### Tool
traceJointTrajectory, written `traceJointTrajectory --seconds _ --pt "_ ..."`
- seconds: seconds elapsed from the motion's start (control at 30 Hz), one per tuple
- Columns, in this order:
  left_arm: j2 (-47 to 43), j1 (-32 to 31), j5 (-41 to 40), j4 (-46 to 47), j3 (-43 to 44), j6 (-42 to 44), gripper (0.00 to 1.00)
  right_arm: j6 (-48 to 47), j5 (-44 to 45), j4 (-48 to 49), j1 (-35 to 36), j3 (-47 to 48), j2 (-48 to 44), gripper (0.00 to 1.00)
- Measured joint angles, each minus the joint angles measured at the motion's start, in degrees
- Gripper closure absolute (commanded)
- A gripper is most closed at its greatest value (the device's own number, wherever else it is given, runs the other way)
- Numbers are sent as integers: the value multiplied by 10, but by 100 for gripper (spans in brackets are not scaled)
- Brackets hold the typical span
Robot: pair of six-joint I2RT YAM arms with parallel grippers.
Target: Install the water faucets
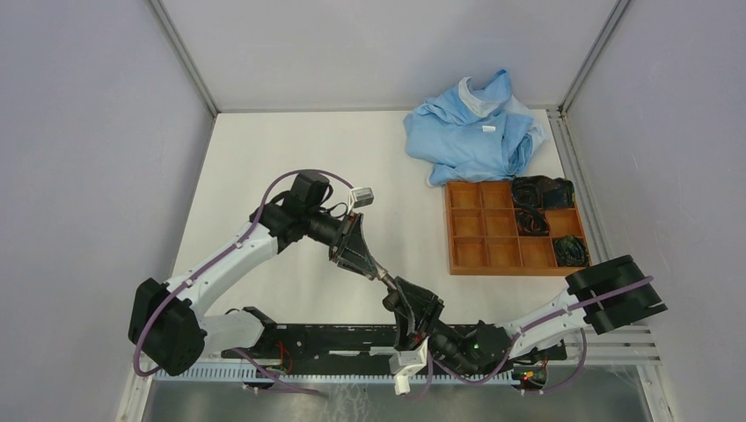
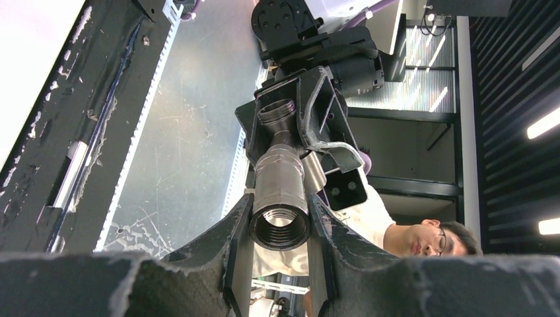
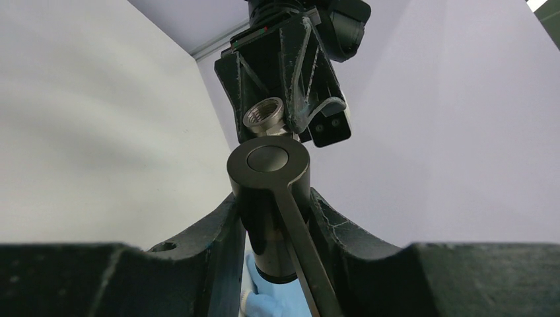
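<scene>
From above, the left gripper (image 1: 376, 269) and right gripper (image 1: 405, 301) meet nose to nose. The water faucets (image 1: 389, 281) show as a small metal glint bridging the tips of both and a dark round body beside the right gripper's fingers. In the left wrist view, the stubby fitting (image 2: 280, 191) sits dead centre between that hand's jaws, which are closed onto its plain barrel from both sides. Its open threaded end faces back toward the wrist, and straight ahead of the tips it runs into the T-shaped fitting (image 2: 277, 115), in line and touching (whether the threads have caught is hidden). In the right wrist view, the right hand is likewise clamped round the T-shaped fitting's dark smooth body, centred between the jaws. A threaded mouth (image 3: 263, 117) shows just beyond its capped end; which piece owns it I cannot tell. Both pieces look like solid metal: stiff, dense for their size and not fragile, but round and slick, so likely to spin or slide in the pads under torque. The plain barrels, off the threads, are the places to hold, and the axes want to run true or the threads may cross.
</scene>
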Motion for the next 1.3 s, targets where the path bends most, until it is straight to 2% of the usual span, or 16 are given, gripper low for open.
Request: traceJointTrajectory --seconds 0.73,1.3 --pt "-49 2 -1 163 -56 -85 98 105 -13 46 -12 0 -1 100" --pt "-78 3 -5 279 -78 -147 98 259 -46 54 -37 -2 -38 100"
